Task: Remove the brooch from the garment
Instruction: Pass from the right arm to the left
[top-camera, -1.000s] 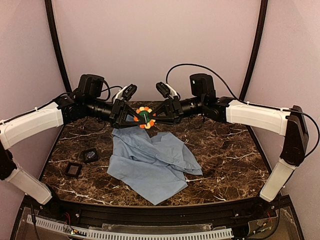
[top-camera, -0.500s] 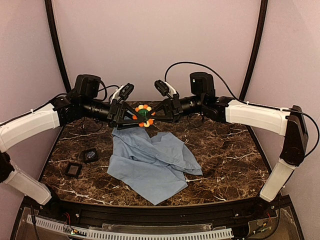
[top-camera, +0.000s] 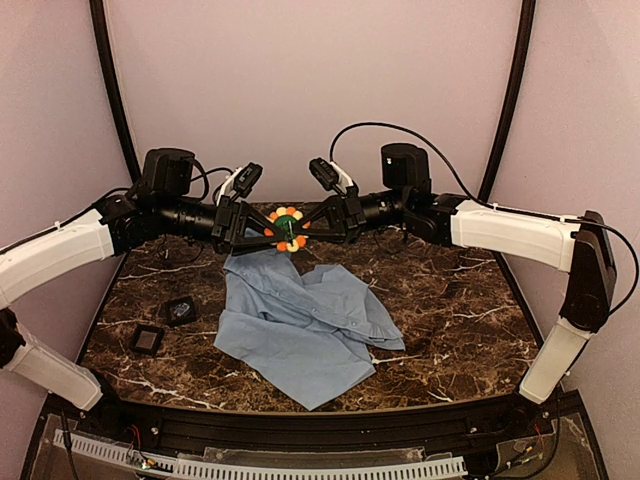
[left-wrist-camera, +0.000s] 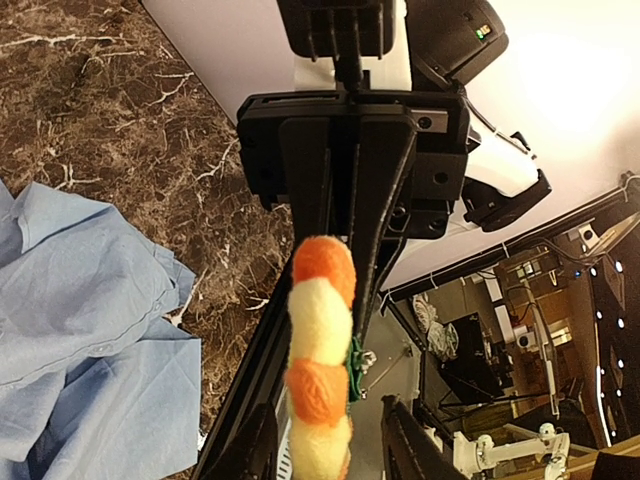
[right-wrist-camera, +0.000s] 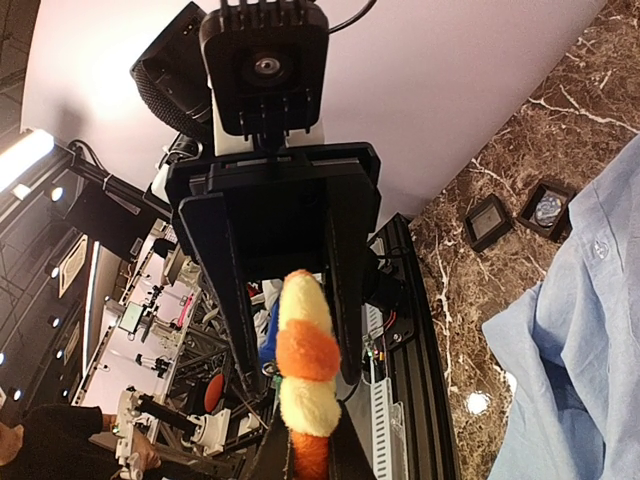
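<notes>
**Status, top cam + both wrist cams**

1. Brooch (top-camera: 287, 228): off the garment, up in the air over the rear-centre of the worktop (top-camera: 450, 300). It sits btwn the two pincers, which meet tip to tip from L and R. Petal face is toward the top cam and edge-on in both wrist views.
2. R pincer (top-camera: 302, 229): jaws narrow, clamped on the brooch. R wrist view shows the lower petals pinched btwn its own jaws.
3. L pincer (top-camera: 275, 232): jaws part-open, one each side of the brooch. L wrist view shows a gap on both sides, so no grip from this side.
4. Garment (top-camera: 300, 320): light blue shirt, rumpled, lying on the worktop in front of and below the brooch. Neither the brooch nor either pincer touches it.
5. Other items: two small black square pads on the worktop, L of the garment. Far pad (top-camera: 181, 310) is near the shirt's L edge. Near pad (top-camera: 148, 340) is further L and closer to the arm bases. Both are apart from the fabric.
</notes>
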